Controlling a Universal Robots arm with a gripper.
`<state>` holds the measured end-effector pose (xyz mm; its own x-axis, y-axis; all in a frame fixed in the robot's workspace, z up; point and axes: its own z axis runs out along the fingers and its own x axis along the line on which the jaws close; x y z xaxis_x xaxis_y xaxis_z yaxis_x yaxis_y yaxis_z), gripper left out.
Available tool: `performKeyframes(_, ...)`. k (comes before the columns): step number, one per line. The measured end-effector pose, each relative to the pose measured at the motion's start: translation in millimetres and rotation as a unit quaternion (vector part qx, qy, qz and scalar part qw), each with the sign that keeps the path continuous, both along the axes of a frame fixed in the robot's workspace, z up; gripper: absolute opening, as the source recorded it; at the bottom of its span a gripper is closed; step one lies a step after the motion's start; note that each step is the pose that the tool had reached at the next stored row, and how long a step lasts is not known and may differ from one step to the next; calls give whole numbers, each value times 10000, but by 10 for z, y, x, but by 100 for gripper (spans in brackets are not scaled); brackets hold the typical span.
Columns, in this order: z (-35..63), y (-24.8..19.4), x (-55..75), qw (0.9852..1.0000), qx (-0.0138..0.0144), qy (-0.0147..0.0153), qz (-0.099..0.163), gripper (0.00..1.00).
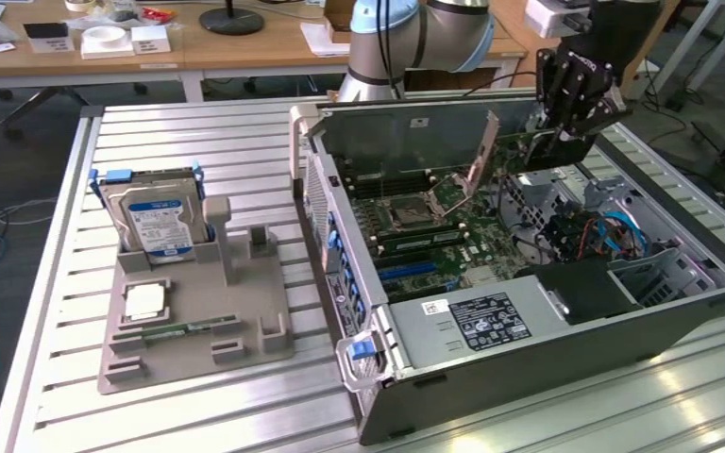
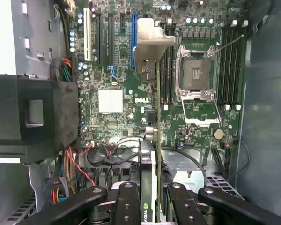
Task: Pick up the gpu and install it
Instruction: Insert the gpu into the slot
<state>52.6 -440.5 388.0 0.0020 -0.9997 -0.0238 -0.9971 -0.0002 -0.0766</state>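
My gripper (image 1: pixel 568 104) hangs over the far side of the open computer case (image 1: pixel 527 368), shut on the gpu (image 1: pixel 542 151), a thin dark card held on edge. Its silver bracket (image 1: pixel 478 170) points toward the exterior view's left. In the wrist view the gpu (image 2: pixel 150 159) runs away from my gripper (image 2: pixel 154 206), with black fingers (image 2: pixel 126 201) on both its faces. The bracket (image 2: pixel 150 44) hovers over the green motherboard (image 2: pixel 196 117), next to a blue expansion slot (image 2: pixel 133 40). The card is above the board and touches no slot.
Inside the case are an empty CPU socket (image 2: pixel 195 75), memory slots (image 2: pixel 229 65), a black box (image 2: pixel 33 117) and coloured cables (image 2: pixel 70 173). A grey fixture (image 1: pixel 199 321) on the slatted table holds a hard drive (image 1: pixel 155 222) and a green memory stick (image 1: pixel 193 328).
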Motion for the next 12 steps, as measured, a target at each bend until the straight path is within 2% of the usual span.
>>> performKeyframes(12, 1, 0, 0, 10000, 0, 0, 0, 27)
